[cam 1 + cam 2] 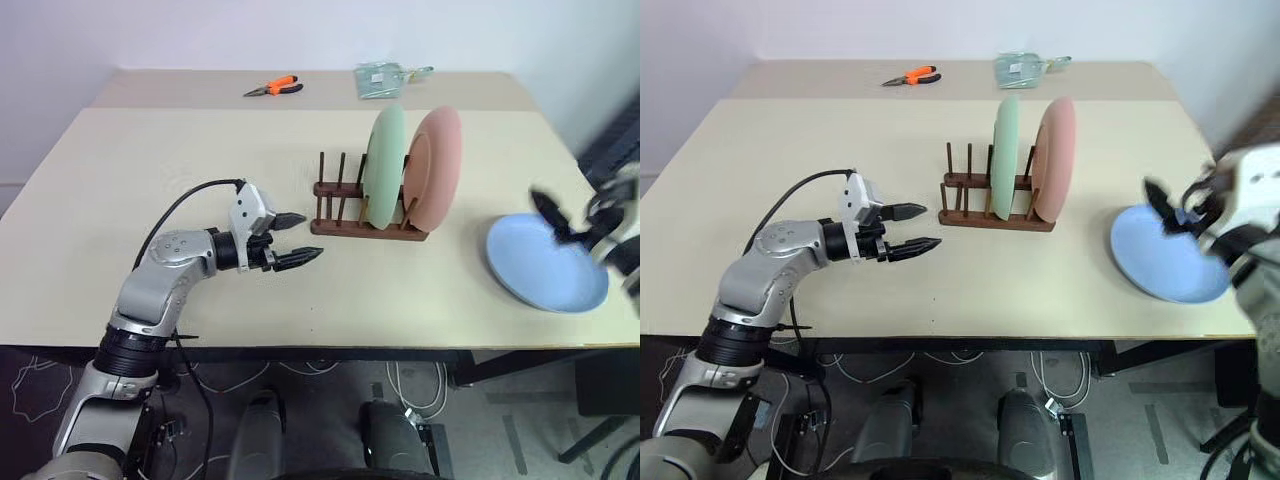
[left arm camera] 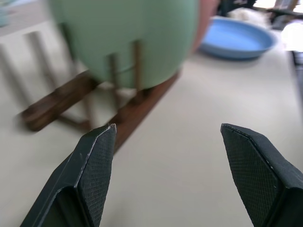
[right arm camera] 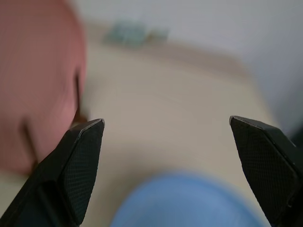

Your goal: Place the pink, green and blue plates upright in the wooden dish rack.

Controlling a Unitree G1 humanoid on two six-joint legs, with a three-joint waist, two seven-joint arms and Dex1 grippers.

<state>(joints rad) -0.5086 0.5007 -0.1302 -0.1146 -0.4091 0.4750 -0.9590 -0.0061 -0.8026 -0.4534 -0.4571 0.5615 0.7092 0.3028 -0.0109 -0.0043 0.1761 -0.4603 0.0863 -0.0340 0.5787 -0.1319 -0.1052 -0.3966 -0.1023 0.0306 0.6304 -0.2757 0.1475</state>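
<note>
Right eye view blurs right gripper [image 1: 1175,208] above blue plate [image 1: 1160,262].

No text, label, brand, number or sign can be read on anything here.

Head pair high, wrist pair low and close.
Looking forward and down over the wooden dish rack [image 1: 366,228]; left wrist facing it from beside, right wrist from its right side; rack shared.

Orange pliers [image 1: 274,87] — packet [image 1: 380,79] — far table [image 1: 200,90] edge.
</note>
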